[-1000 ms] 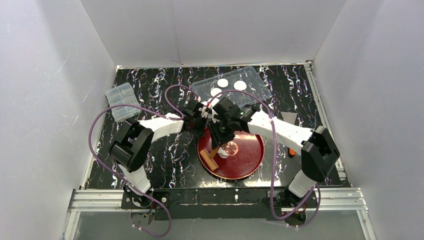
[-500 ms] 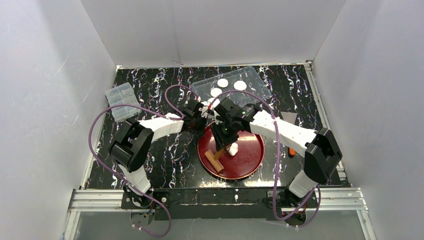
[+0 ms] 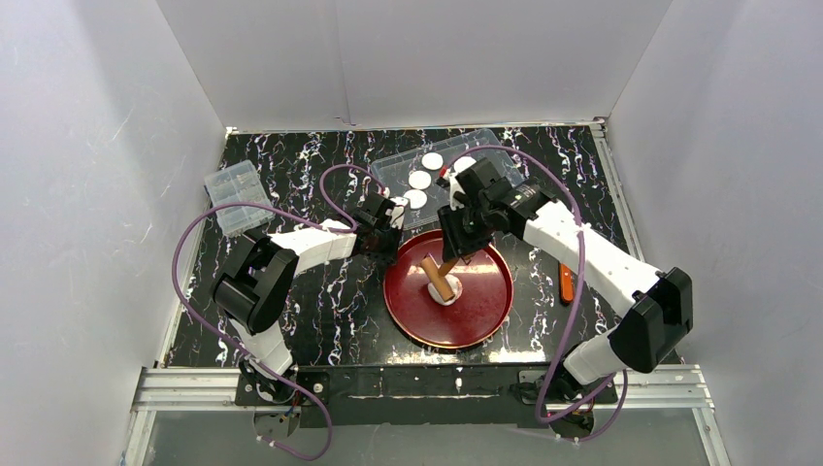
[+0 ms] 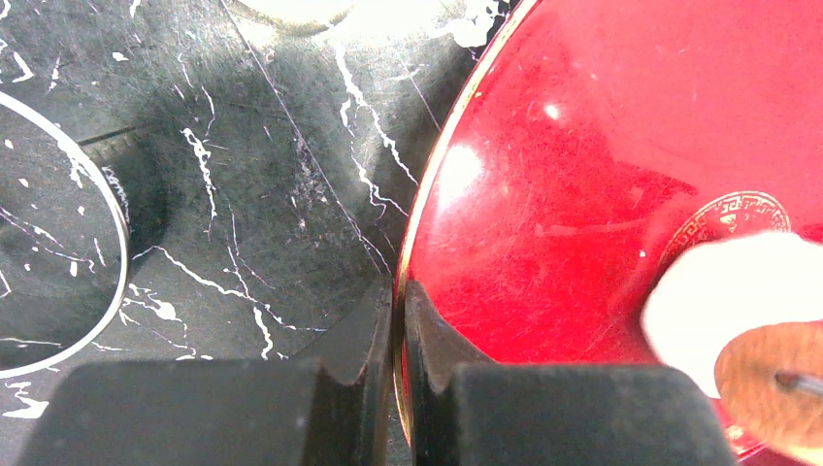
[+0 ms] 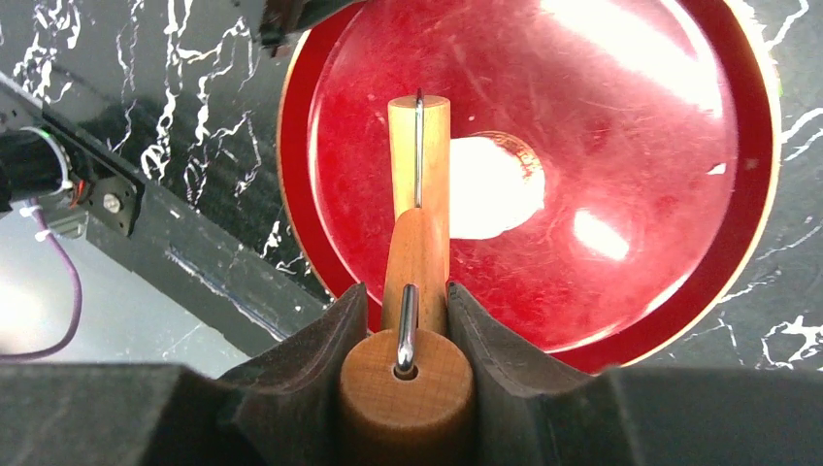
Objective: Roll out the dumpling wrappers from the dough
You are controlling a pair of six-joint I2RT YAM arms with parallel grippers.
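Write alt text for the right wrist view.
The right gripper clamps the handle of a wooden rolling pin, whose roller overlaps the left edge of flattened white dough on a round red tray. Black marbled table surrounds the tray.

Four dumpling wrappers; one dough lump; one rolling pin; one red plate; one clear tray; one plastic box.

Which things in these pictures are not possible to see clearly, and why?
Top view: the roller covers part of the dough, so its outline is unknown.
Top view: the right arm hides part of the clear tray, so the count of dumpling wrappers is uncertain.
Left wrist view: dough blurred, cut by the right edge.
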